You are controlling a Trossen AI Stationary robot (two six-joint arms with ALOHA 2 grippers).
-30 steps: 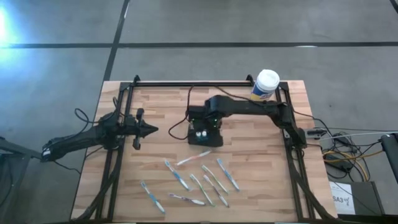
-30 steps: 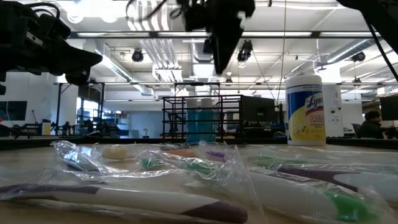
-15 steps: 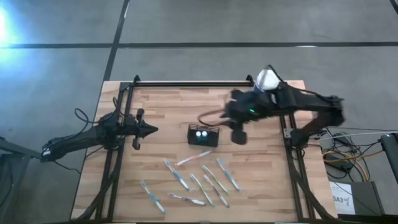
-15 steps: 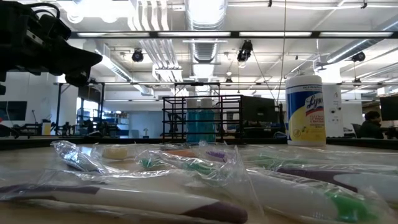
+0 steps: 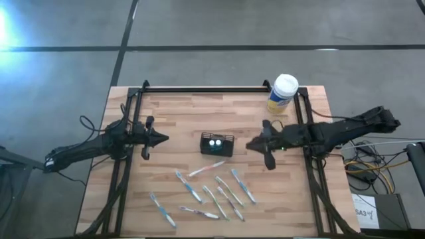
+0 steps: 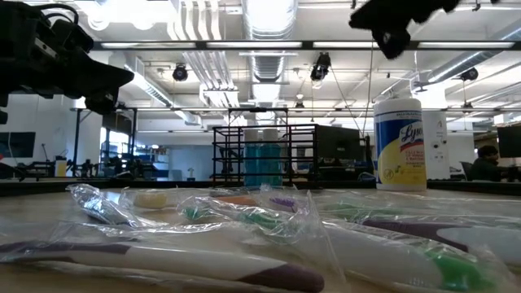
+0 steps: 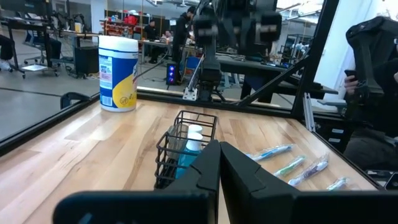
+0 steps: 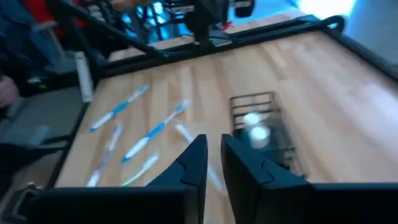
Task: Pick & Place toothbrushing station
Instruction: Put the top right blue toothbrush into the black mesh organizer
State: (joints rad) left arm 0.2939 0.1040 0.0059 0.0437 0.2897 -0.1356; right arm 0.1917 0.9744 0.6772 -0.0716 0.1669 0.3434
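Our holder [image 5: 218,144] sits mid-desk [image 5: 179,113]; right gripper [image 5: 254,145] beside it, jaws narrow, empty; left gripper [image 5: 161,139] jaws closed; we reopen right before grasping its rim squarely

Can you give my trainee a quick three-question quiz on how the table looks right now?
1. True or false: the right gripper is holding the black mesh holder.
2. Which thing stands at the table's far right corner? A) a white-lidded wipes canister B) a mug C) a soap bottle
3. Fill in: the wrapped toothbrushes lie loose on the ____, not in the holder.

Key:
1. False. It is apart from the holder, to its right, holding nothing.
2. A, the canister.
3. Table. The left gripper waits to the holder's left, shut.
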